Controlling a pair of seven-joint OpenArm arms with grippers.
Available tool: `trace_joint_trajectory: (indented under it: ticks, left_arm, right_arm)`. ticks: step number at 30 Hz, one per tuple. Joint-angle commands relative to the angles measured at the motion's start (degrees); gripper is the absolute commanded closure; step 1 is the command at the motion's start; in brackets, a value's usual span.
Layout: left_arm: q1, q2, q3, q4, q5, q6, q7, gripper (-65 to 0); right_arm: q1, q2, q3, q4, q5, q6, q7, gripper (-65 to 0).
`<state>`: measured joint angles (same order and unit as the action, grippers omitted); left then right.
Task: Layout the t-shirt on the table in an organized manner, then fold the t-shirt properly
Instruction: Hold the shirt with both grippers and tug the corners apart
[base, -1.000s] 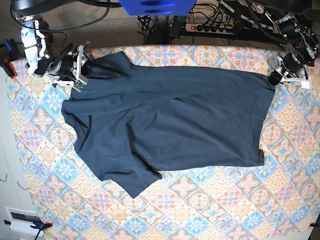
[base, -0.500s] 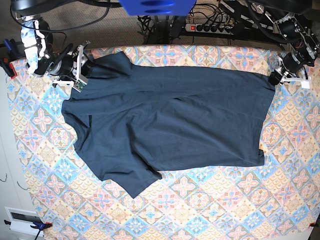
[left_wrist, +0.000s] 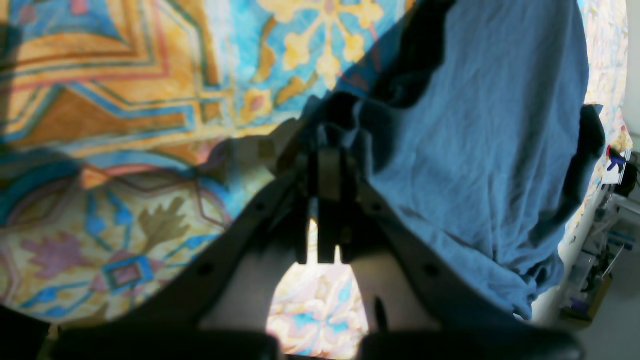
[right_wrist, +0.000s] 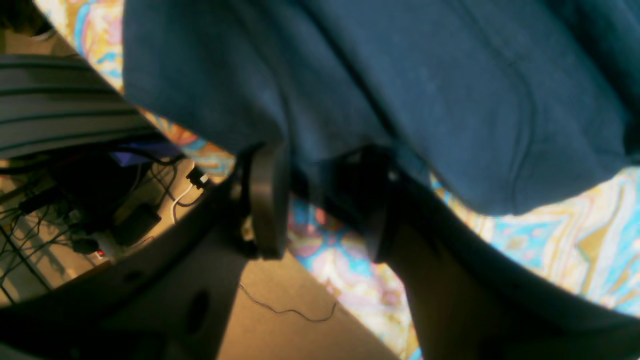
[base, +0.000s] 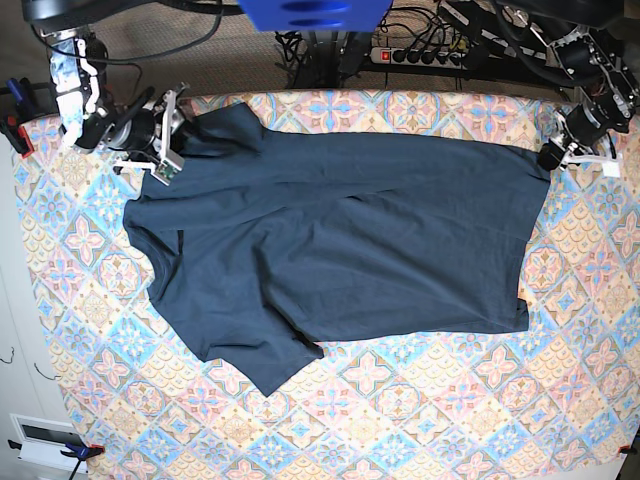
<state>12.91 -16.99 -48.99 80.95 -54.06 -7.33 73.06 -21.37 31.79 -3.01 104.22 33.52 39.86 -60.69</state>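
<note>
The dark navy t-shirt lies spread across the patterned table, collar end to the left and hem to the right, with its near sleeve creased under. My left gripper is at the far right hem corner, shut on bunched fabric of the t-shirt; in the left wrist view the left gripper has its jaws pressed together. My right gripper is at the far left sleeve. In the right wrist view the right gripper stands open, and the t-shirt's sleeve edge hangs down between the fingers.
Beyond the table's far edge run a power strip and tangled cables on the floor. A blue object hangs over the far middle. A white box sits off the near left corner. The patterned cloth shows around the shirt.
My right arm has shifted slightly to the right at the sleeve. The t-shirt and the left arm have stayed where they were.
</note>
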Motion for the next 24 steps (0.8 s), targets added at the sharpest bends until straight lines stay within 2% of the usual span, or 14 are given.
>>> trace_joint_trajectory:
  ticks: [1,7,11,13,16,24]
  left_arm:
    - [-0.2,-1.07,-0.28,0.86,-1.1,-0.18,-0.22,0.0]
    - [-0.2,-1.07,-0.28,0.86,-1.1,-0.18,-0.22,0.0]
    - [-0.2,-1.07,-0.28,0.86,-1.1,-0.18,-0.22,0.0]
    - [-0.2,-1.07,-0.28,0.86,-1.1,-0.18,-0.22,0.0]
    - [-0.2,-1.07,-0.28,0.86,-1.1,-0.18,-0.31,0.0]
    - [-0.2,-1.07,-0.28,0.86,-1.1,-0.18,-0.22,0.0]
  right_arm:
    - [0.66,0.96,0.32,0.96,0.81,0.14,0.86,-23.6]
    - [4.44,0.96,-4.16,0.96,0.81,0.14,0.86,-23.2]
    - [4.97,0.96,-4.86,0.79,0.81,0.14,1.13,-22.6]
    - [4.97,0.96,-4.69,0.61,0.81,0.14,1.13,-17.5]
    - [4.97,0.96,-4.69,0.52,0.81,0.14,0.86,-3.7]
    - [4.88,1.4,-4.6,2.63,0.81,0.14,0.86,-3.8]
